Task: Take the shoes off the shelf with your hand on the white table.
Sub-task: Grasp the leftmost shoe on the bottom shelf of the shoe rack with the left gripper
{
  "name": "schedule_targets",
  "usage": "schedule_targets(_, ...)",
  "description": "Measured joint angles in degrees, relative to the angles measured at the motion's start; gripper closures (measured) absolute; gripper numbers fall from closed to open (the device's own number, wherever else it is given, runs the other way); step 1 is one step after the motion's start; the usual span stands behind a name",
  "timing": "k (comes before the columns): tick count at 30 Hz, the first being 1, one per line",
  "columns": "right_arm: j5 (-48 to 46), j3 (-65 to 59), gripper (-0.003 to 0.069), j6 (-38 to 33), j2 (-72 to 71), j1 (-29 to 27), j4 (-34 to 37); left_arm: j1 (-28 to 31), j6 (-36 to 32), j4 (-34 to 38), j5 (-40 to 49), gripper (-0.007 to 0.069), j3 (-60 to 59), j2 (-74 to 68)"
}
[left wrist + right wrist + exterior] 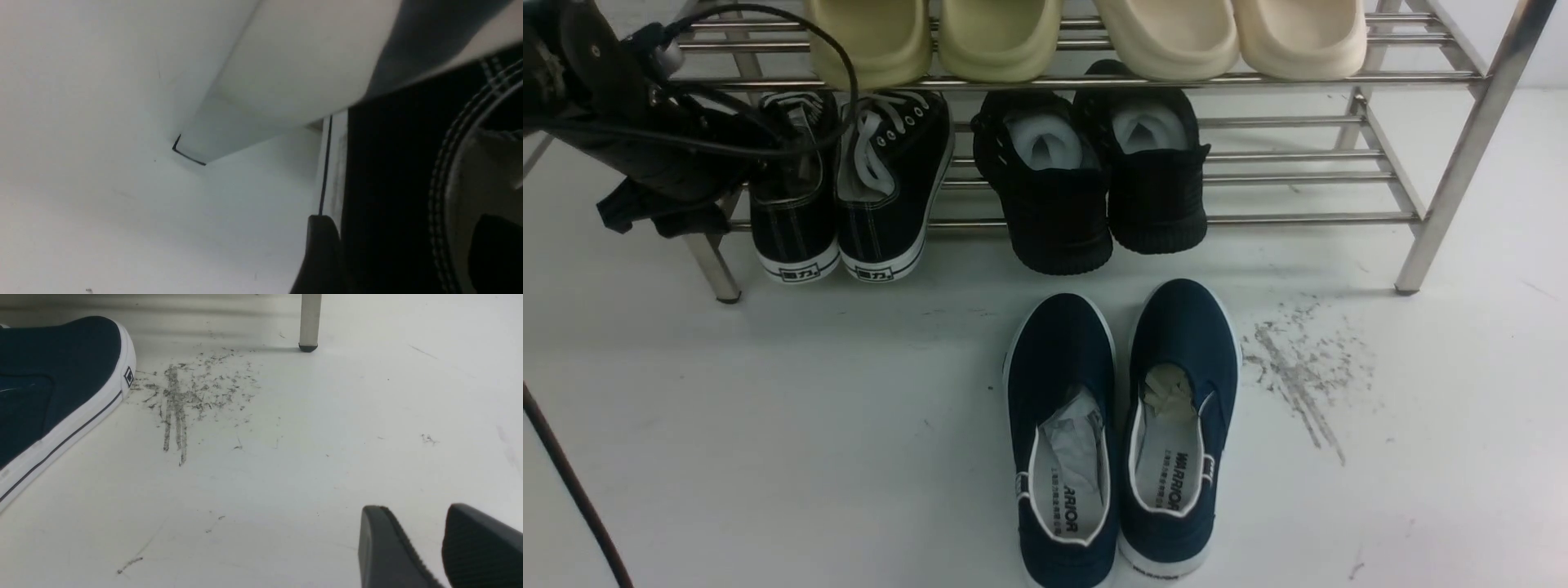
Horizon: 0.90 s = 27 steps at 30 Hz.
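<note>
The shoes, black canvas lace-ups with white laces and soles, sit side by side on the lower tier at the left end of the steel shelf (pixel 1258 79): one on the left (pixel 796 220), one on the right (pixel 894 188). My left gripper (pixel 768 175) reaches into the left one from the left. In the left wrist view its jaws stand wide apart astride that shoe's side wall (pixel 388 163), one finger (pixel 322 253) outside and the other (pixel 494 253) inside the opening. My right gripper (pixel 412 510) hangs open low over the white table (pixel 768 425), holding nothing.
Black knit sneakers (pixel 1094 171) sit on the same tier next to the canvas pair. Pale slides (pixel 1086 33) fill the upper tier. Navy slip-ons (pixel 1119 433) stand on the table in front, beside grey scuff marks (pixel 1298 367). A shelf leg (pixel 309 322) stands beyond the right gripper.
</note>
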State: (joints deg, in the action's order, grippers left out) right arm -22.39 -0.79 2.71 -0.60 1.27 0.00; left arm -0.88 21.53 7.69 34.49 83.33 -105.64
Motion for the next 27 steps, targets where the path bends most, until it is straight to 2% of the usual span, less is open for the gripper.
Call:
schedule_targets(3, 0.0, 0.0, 0.042, 0.0, 0.0, 0.0, 0.0, 0.0, 0.0, 0.22, -0.65, 0.0151, 0.0, -1.39)
schedule_targets(7, 0.0, 0.0, 0.042, 0.0, 0.0, 0.0, 0.0, 0.0, 0.0, 0.32, -0.77, 0.0205, 0.01, -2.11)
schedule_targets(10, 0.0, 0.0, 0.042, 0.21, 0.0, 0.0, 0.0, 0.0, 0.05, 0.41, -0.6, 0.0375, 0.01, -2.26)
schedule_targets(11, 0.0, 0.0, 0.042, 0.21, 0.0, 0.0, 0.0, 0.0, 0.05, 0.4, -0.52, 0.0385, 0.01, -2.26)
schedule_targets(12, 0.0, 0.0, 0.042, 0.21, 0.0, 0.0, 0.0, 0.0, 0.05, -0.4, 0.11, 0.0477, 0.01, -2.26)
schedule_targets(13, 0.0, 0.0, 0.042, 0.21, 0.0, 0.0, 0.0, 0.0, 0.01, -1.04, 0.63, 0.0531, 0.01, -2.05)
schedule_targets(15, 0.0, 0.0, 0.042, 0.21, 0.0, 0.0, 0.0, 0.06, 0.01, -1.59, 1.45, 0.0589, -0.05, -1.28)
schedule_targets(24, 0.0, 0.0, 0.042, 0.21, 0.0, 0.0, 0.0, 0.06, -0.51, -6.29, 11.7, 0.061, -0.16, 9.21)
schedule_targets(27, 0.0, 0.0, 0.042, 0.21, 0.0, 0.0, 0.0, 0.06, -1.92, -8.59, 21.09, 0.061, -0.23, 13.58)
